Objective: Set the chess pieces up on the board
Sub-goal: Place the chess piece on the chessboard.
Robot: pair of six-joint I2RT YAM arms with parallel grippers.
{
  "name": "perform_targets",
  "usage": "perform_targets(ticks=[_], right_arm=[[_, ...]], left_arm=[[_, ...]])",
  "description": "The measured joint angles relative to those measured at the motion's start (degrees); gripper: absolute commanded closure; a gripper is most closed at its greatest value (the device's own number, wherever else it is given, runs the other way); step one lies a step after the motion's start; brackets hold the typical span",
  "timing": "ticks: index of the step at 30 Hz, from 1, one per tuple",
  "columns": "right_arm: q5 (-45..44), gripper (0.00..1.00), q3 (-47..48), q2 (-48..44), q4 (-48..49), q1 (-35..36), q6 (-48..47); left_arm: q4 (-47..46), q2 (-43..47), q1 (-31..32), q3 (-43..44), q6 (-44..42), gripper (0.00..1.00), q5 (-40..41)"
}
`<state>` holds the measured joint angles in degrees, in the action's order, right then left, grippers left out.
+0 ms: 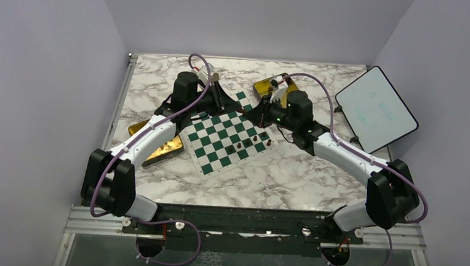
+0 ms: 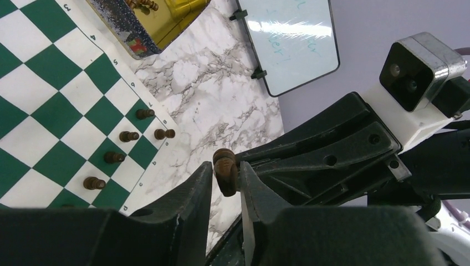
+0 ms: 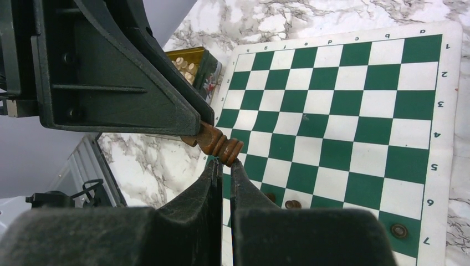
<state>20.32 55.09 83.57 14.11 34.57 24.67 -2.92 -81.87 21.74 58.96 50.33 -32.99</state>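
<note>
Over marble table [image 1: 291, 179], chess piece [image 2: 224, 173] inside right pincer [image 2: 226, 169].

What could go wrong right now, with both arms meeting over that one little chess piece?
The held piece hangs in the air, pinched in the right jaws, with the left jaws closing around its other end. If it slips, it may drop and topple the standing pieces near the edge of the board. The two sets of jaws are also almost touching, so a small misjudged move might knock them together.
</note>
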Motion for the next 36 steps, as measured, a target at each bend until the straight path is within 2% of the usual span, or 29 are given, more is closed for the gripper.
perform_targets(ticks=[7,10,17,20,27,36], right_arm=[[0.0,0.92,0.0,0.0,0.0,0.0,0.3],[0.0,0.86,0.0,0.0,-0.1,0.0,0.4],[0.1,0.49,-1.0,0.0,0.0,0.3,0.6],[0.0,0.40,-2.4,-0.7,-0.1,0.3,0.6],[-1.2,0.01,-6.4,-5.6,-1.7,0.3,0.1],[-5.8,0.00,-12.2,-12.7,-5.2,0.3,-0.7]], left_arm=[[0.0,-0.1,0.0,0.0,-0.3,0.95,-0.3],[0.2,-0.2,-0.1,0.0,-0.9,0.98,-0.3],[5.6,-0.2,0.0,0.5,-5.6,1.00,0.1],[10.6,-0.2,0.0,1.7,-9.2,1.00,1.9],[20.4,0.7,0.4,3.6,-16.5,1.00,8.9],[32.4,2.8,7.8,3.4,-21.5,1.00,22.2]])
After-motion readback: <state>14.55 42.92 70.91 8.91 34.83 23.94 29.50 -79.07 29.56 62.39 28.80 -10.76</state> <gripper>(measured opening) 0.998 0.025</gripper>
